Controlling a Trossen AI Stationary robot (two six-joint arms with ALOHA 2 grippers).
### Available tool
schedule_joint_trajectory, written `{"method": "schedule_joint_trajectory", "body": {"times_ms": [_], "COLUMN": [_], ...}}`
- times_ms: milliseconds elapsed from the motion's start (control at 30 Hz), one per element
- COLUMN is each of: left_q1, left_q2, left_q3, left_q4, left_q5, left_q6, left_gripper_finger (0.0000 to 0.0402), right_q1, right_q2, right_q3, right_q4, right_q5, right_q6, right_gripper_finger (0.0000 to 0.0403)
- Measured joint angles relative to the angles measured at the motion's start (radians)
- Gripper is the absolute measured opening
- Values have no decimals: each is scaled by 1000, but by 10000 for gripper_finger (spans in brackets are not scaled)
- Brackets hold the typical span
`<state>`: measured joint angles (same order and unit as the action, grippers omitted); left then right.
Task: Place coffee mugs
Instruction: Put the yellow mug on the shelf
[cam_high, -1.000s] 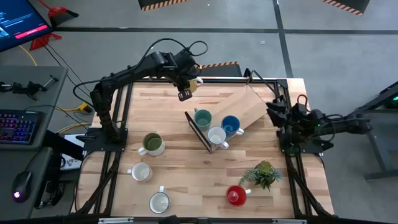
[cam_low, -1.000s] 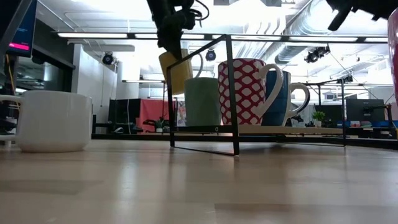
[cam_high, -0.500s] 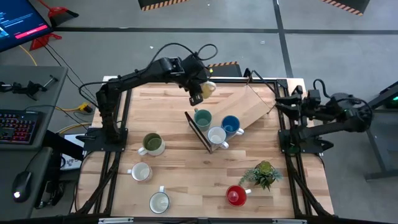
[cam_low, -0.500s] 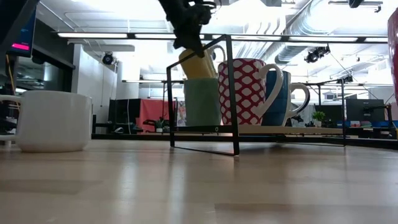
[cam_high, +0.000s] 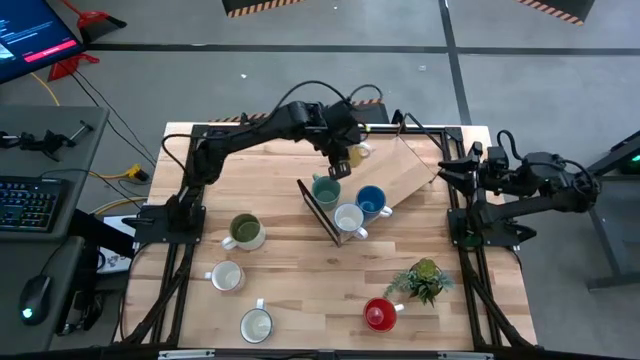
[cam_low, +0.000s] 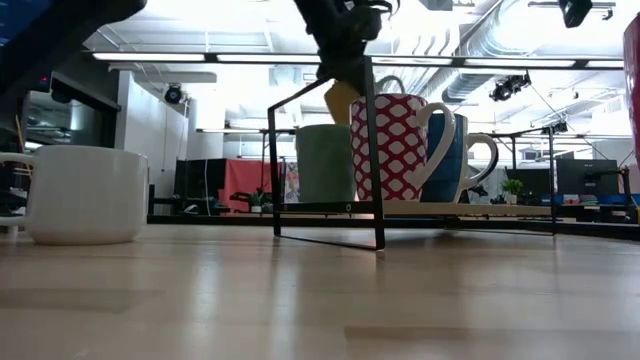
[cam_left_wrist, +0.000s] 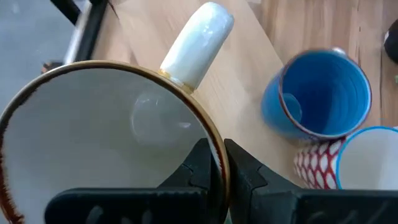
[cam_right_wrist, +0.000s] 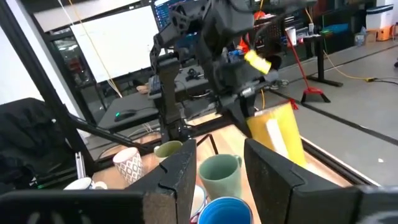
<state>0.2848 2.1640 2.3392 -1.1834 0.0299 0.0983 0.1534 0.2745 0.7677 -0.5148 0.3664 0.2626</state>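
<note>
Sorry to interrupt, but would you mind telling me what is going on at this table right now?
The left claw is shut on the rim of a cream-yellow mug, holding it in the air above the wooden rack near the teal mug, blue mug and patterned mug. The right claw waits open at the table's right edge. Other mugs sit loose on the table.

Glossy ceramic mugs (cam_high: 371, 203), matt pale wood table (cam_high: 290, 290), black metal rack (cam_low: 372, 150).
</note>
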Motion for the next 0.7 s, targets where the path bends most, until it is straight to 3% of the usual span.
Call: {"method": "schedule_joint_trajectory", "body": {"times_ms": [700], "left_q1": [-86], "left_q2": [62], "left_q3": [1], "left_q4": [-4], "left_q5": [-13], "left_q6": [-26], "left_gripper_finger": [8], "right_q1": [0], "right_q2": [0], "right_q3": [0], "right_q4": [-13], "right_q5": [-14], "right_q6": [28], "right_gripper_finger": [124]}}
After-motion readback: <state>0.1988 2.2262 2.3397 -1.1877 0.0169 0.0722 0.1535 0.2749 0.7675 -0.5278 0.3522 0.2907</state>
